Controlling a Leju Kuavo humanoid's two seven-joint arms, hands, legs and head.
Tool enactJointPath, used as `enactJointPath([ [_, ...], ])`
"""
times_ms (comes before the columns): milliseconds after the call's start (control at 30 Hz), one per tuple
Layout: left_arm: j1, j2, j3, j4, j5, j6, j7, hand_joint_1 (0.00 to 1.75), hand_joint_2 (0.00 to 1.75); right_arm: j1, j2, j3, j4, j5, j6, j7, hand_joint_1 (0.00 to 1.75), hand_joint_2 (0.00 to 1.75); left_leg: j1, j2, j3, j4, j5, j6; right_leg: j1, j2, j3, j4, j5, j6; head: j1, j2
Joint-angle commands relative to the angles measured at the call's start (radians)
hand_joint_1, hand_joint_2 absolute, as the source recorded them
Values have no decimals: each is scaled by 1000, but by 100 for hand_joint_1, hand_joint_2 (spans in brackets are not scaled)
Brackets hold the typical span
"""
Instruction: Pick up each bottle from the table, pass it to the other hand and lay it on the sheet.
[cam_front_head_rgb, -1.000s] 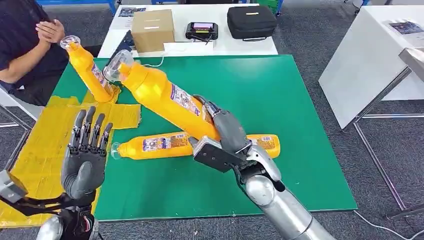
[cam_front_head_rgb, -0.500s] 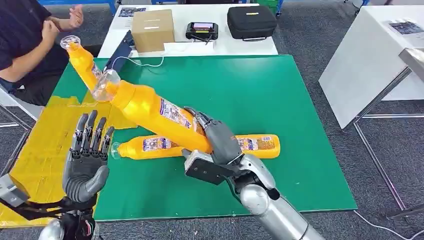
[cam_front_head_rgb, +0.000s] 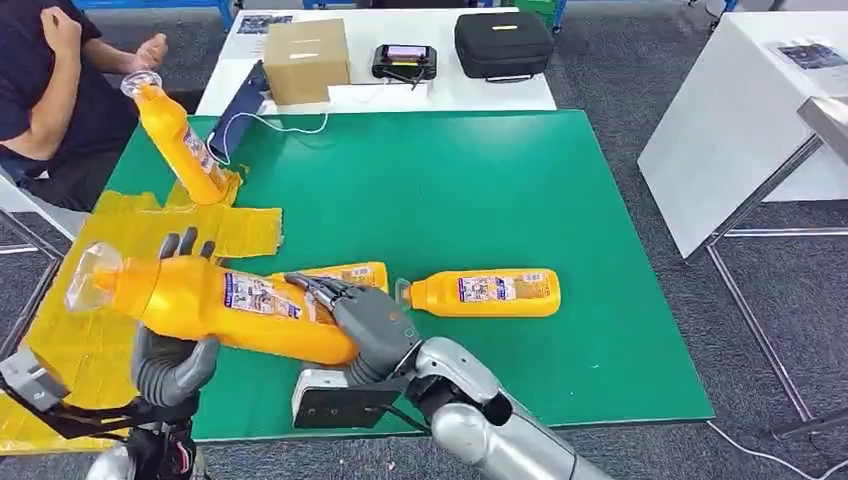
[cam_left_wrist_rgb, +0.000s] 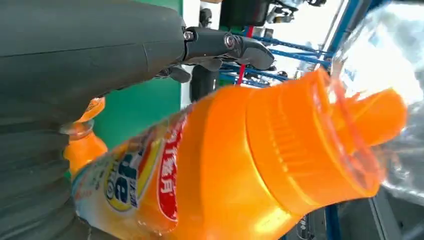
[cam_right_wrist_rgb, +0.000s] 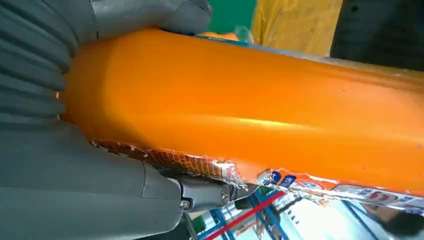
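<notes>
The green worktop (cam_front_head_rgb: 520, 200) fills most of our head view, and the yellow sheet (cam_front_head_rgb: 70, 290) overlaps its corner at about 9 o'clock.

Our right hand (cam_front_head_rgb: 360, 318) grips the base end of a big orange bottle (cam_front_head_rgb: 240, 305), carried nearly level at about 7 o'clock, cap end out over the sheet. Our left hand (cam_front_head_rgb: 172, 352) sits under its mid-body, fingers (cam_front_head_rgb: 190, 245) rising behind it; whether it has closed we cannot tell, though the left wrist view shows the fingers arching over the body rather than pressing on it.

We judge the bottle stiff plastic, glossy and likely slippery, and with some weight if full. The label (cam_front_head_rgb: 262, 296) is torn along one edge in the right wrist view, so it offers poor purchase. The broad body below the shoulder looks the best hold; the clear overcap (cam_front_head_rgb: 88, 277) looks thin and should be left alone.

A second bottle (cam_front_head_rgb: 485, 292) lies at 5 o'clock, a third (cam_front_head_rgb: 345, 275) lies partly hidden behind the carried one, and a fourth (cam_front_head_rgb: 180, 140) stands tilted at 10 o'clock near a seated person (cam_front_head_rgb: 50, 90). That last one crowds the sheet's far edge.
</notes>
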Motion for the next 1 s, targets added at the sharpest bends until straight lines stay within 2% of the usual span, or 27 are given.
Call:
enactJointPath([
  [33,-2,-6,-2,63,-6,-12,6,0,175,-53,3,108,99,0,11,-2,175,175,0,-1,4,-1,-1,-1,0,3,4,-1,-1,-1,0,0],
  [133,9,-4,-16,47,-11,-19,6,0,175,-81,-5,114,118,-8,19,-8,175,175,0,0,6,-1,-2,-1,0,5,5,-1,-2,-2,0,0],
  [300,35,22,-40,32,-81,-21,4,0,175,-69,-11,116,129,-12,29,-20,175,175,0,-1,4,-1,-1,-1,0,3,4,-1,-1,-1,0,0],
  [633,40,31,-38,37,-94,-25,11,0,175,-67,-16,119,128,-8,30,-20,175,175,1,-2,4,-1,-2,-1,0,3,5,-1,-2,-2,0,0],
  [967,46,11,-33,23,-89,-41,-15,2,175,-24,-50,85,106,19,20,-2,175,175,1,-2,4,-1,-1,-1,0,2,4,-1,-1,-1,0,0],
  [1000,43,10,-32,27,-89,-44,-24,171,175,-18,-51,83,102,23,19,0,175,175,1,-4,5,0,-2,-1,0,1,6,-1,-2,-1,0,0],
])
